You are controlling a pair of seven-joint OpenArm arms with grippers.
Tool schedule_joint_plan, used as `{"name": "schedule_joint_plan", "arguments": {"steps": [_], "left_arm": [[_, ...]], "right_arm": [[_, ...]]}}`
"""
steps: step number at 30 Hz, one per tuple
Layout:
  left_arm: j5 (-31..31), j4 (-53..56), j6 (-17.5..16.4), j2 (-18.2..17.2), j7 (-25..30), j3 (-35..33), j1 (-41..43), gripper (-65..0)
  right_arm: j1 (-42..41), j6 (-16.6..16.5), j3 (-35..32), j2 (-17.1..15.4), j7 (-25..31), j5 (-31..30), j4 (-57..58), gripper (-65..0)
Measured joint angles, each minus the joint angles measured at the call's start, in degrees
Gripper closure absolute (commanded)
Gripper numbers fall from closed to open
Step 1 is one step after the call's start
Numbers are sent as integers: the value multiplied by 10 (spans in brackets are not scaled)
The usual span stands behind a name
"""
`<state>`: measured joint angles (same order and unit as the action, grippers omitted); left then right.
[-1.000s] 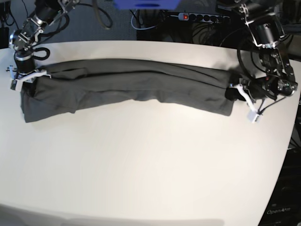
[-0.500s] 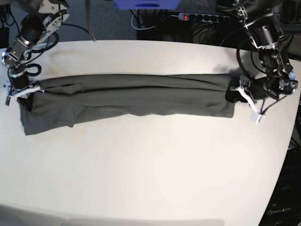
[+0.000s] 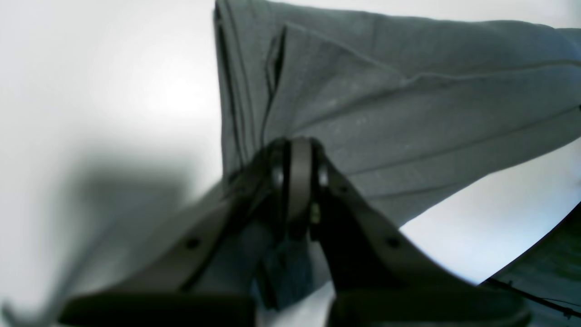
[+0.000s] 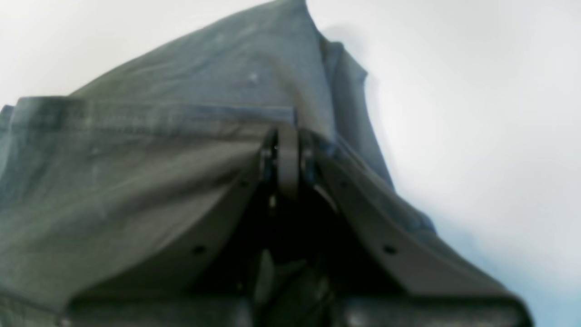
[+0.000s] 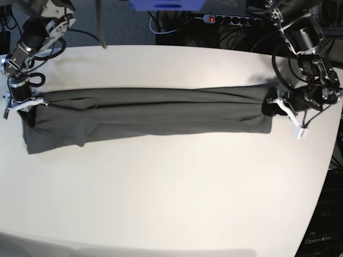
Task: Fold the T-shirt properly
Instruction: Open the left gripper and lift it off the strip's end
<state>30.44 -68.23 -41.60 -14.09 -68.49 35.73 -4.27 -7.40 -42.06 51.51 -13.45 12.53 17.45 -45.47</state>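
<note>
The T-shirt [image 5: 144, 113] lies across the far half of the table [image 5: 171, 187] as a long, narrow dark grey band, folded lengthwise into several layers. It stretches almost straight between the 2 grippers, with long creases running along it. Its end on the base view's left is wider and sags toward the near side, where a flap with a hem line hangs lower than the rest of the band. Its end on that view's right is narrower and squared off.

The left gripper [image 5: 274, 104] sits at the band's end on the base view's right, low over the table. In the left wrist view the left gripper [image 3: 297, 156] has its jaws pressed together on a bunched edge of the T-shirt [image 3: 386, 104], and the cloth fans out from the tips in taut pleats, with a stitched hem visible near the top.

The right gripper [image 5: 27, 101] is at the opposite end, at the table's edge on the base view's left. In the right wrist view the right gripper [image 4: 286, 159] is likewise clamped on the T-shirt [image 4: 159, 150], the cloth draping over and to both sides of its fingers, with a hem band crossing just above the tips.

Behind the table, a power strip [image 5: 230, 20] with a red switch lies among dark cables on the floor.
</note>
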Motion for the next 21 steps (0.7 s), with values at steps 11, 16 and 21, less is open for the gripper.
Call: {"name": "schedule_joint_plan", "arguments": {"steps": [11,16,21], "left_arm": [[-18,-1,3,11,-20,3,-19,-22],[-37,-1,10,31,-20,5,-36,-22],[-51,-3,14,59,-44,5,-61,-22]], "right_arm": [[8,2,0,0,9,-2,0,-3],[9,10,0,6,11,-3,-2,-3],[9,11,0,7,11,-3,-2,-3]]}}
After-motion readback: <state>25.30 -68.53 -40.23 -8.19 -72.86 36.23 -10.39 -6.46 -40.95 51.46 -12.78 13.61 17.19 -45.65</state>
